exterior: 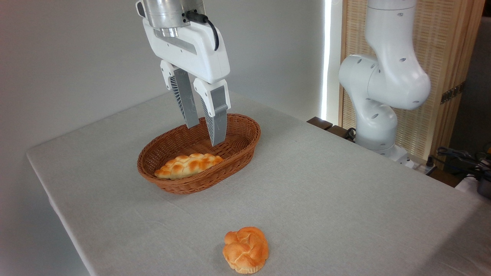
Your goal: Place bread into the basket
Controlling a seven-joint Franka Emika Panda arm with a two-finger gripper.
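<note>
The bread, a pale golden braided loaf with pointed ends, lies inside the brown woven basket, toward its near-left side. My gripper hangs above the basket's middle, high above and behind the loaf. Its two grey fingers stand apart with nothing between them, so it is open and clear of the bread.
A round, darker orange knotted bun sits on the grey tablecloth near the front edge. The arm's white base rises at the right rear of the table. Cables lie off the table at far right.
</note>
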